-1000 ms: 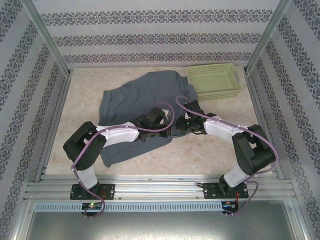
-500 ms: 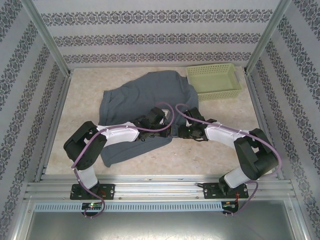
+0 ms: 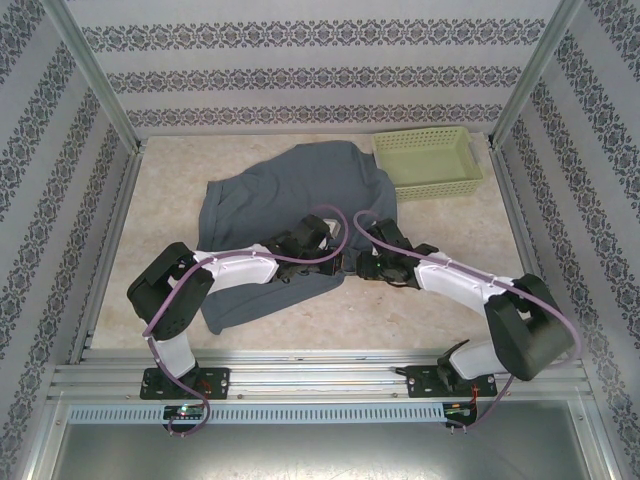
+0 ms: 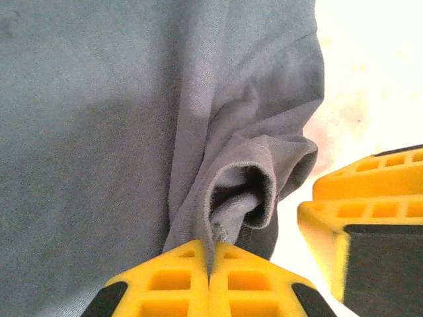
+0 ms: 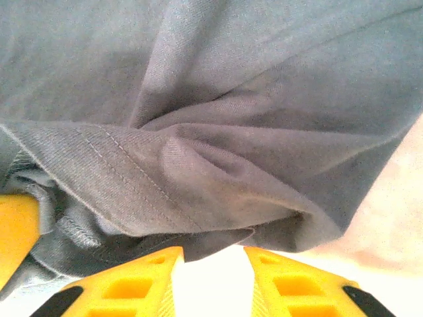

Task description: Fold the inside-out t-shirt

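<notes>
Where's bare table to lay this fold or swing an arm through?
Free: the right-hand table between the green basket and the right arm; the strip left of the t-shirt along the frame rail; the near strip in front of the shirt. Crowded: centre, where left tool and right tool meet at the shirt's near edge.

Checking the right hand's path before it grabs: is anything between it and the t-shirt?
Nothing visible. The right hand, open, is already at the t-shirt's near edge; the left hand pinches its cloth alongside.
</notes>
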